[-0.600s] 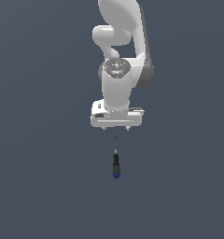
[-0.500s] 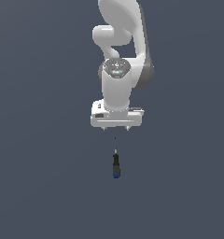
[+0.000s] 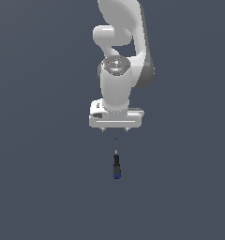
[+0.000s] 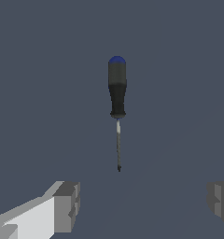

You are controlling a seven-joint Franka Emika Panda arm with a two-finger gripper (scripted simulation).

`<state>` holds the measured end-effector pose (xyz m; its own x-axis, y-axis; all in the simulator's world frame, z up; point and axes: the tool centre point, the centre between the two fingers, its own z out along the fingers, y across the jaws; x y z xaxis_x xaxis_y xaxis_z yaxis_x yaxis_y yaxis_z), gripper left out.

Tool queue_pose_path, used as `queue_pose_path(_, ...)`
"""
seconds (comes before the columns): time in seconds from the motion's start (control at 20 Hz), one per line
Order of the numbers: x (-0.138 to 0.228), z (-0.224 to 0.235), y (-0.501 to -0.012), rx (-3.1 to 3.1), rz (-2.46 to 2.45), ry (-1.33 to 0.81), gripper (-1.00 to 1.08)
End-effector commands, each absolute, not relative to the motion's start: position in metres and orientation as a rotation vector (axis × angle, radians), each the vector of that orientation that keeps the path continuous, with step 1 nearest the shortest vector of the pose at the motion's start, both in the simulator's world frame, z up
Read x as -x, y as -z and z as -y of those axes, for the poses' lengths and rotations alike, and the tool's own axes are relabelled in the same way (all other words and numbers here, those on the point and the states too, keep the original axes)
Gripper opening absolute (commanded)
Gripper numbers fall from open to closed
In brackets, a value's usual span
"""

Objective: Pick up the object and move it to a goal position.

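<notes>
So far nothing is grasped: the hand (image 3: 115,130) hangs released near the screwdriver (image 4: 117,107) on the tabletop (image 3: 39,187), pickup and move remaining.

No visible change: gripper (image 3: 115,131), screwdriver (image 3: 116,166) both unmoved.

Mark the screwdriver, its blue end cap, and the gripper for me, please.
screwdriver (image 4: 117,95): wrist view, middle of the black handle.
blue end cap (image 4: 116,59): wrist view, tip of the handle.
gripper (image 4: 143,205): wrist view, midway between the two open fingertips, clear of the tool.
</notes>
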<state>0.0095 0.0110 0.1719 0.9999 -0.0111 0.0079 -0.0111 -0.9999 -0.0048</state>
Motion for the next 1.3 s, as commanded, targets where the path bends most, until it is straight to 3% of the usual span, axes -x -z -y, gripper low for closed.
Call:
queue_pose_path(0.0, -0.010, -0.011, -0.173, 3.138, -0.020, 0.015, 1.00)
queue_pose_path(0.5, -0.023, -0.012, -0.153, 3.140, -0.009, 0.011, 1.00)
queue_pose_path(1.25, -0.061, -0.018, -0.076, 3.142, 0.023, 0.001, 1.00)
